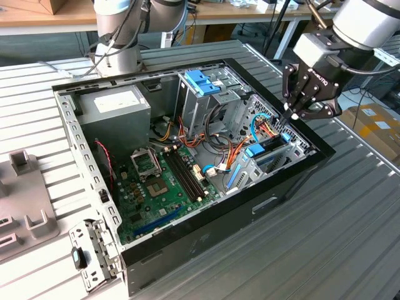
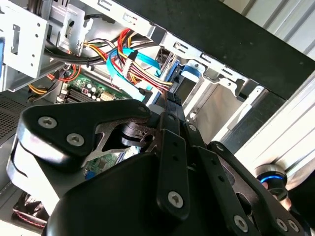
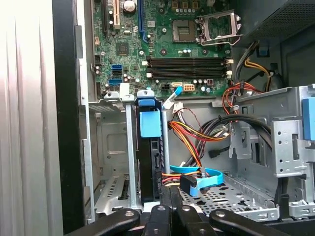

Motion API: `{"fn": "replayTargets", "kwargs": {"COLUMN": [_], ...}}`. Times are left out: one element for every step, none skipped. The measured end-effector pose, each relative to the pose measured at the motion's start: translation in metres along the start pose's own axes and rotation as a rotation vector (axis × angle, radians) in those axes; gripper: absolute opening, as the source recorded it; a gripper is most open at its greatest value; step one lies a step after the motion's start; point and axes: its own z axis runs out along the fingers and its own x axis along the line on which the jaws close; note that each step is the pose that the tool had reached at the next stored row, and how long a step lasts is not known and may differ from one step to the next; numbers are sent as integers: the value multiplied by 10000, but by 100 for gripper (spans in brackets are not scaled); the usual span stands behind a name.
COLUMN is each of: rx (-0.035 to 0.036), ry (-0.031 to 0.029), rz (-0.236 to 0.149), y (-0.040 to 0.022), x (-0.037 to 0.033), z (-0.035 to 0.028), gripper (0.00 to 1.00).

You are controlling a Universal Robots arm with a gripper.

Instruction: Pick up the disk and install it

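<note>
From my console I see the claw (image 1: 294,116) hanging at the upper right of the exterior view, just above the near-right corner of the open computer case (image 1: 206,244) that lies on the ribbed grey bench (image 1: 325,250). Its fingers (image 1: 300,106) look drawn together at the tips with nothing held between them, so I read it as closed and empty. The disk (image 1: 265,150) sits directly beneath the claw, standing on edge in the silver drive bay (image 1: 250,172) at the case's right end. In the first wrist view the disk (image 3: 149,162) is a thin dark slab seen edge-on, framed by a bright blue carrier whose square blue end tab faces the camera, slotted between grey sheet-metal rails near the lower middle of the frame (the claw's black links cross the bottom edge there). Just right of it, a flat blue cable (image 3: 197,179) curls over the perforated bay floor, beside a bundle of red, yellow and orange wires (image 3: 189,135). The green motherboard (image 3: 162,44) fills the upper centre of that view.
</note>
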Motion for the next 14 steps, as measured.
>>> {"fn": "replayTargets", "kwargs": {"rx": [0,0,0,0,0,0,0,0,0,0,0,0,0,0], "ry": [-2,0,0,-1,0,-2,-2,0,-3,-2,-2,-1,-1,0], "rz": [0,0,0,0,0,0,0,0,0,0,0,0,0,-1], "y": [1,1,1,1,2,2,2,2,2,2,2,2,2,-1], "x": [-1,-3,-4,-5,-6,-6,-7,-7,-8,-7,-7,-7,-7,-8], "z": [-22,-34,-42,-55,-65,-72,-79,-83,-83,-84,-84,-85,-85,-85], "gripper": [11,11,11,11,11,11,11,11,11,11,11,11,11,11]}}
